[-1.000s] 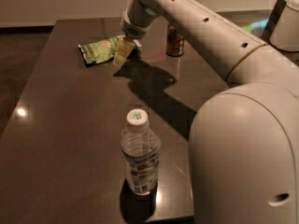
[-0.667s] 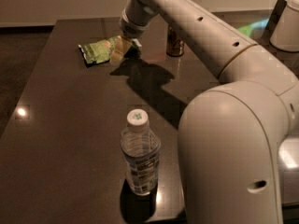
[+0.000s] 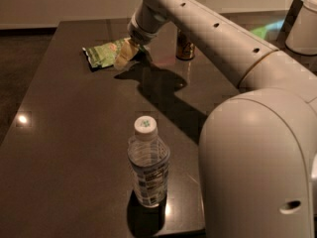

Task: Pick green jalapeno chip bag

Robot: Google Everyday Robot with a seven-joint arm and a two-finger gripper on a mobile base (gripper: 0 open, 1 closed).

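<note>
The gripper (image 3: 125, 57) has edged left onto the right end of the green chip bag (image 3: 102, 54), still lying flat far-left on the table (image 3: 64, 133), so a grasp seems close, though its opening cannot be told.

Smooth plastic end effector (image 3: 125, 58) at crinkly chip bag (image 3: 102, 55) on glossy table (image 3: 69, 138).
</note>
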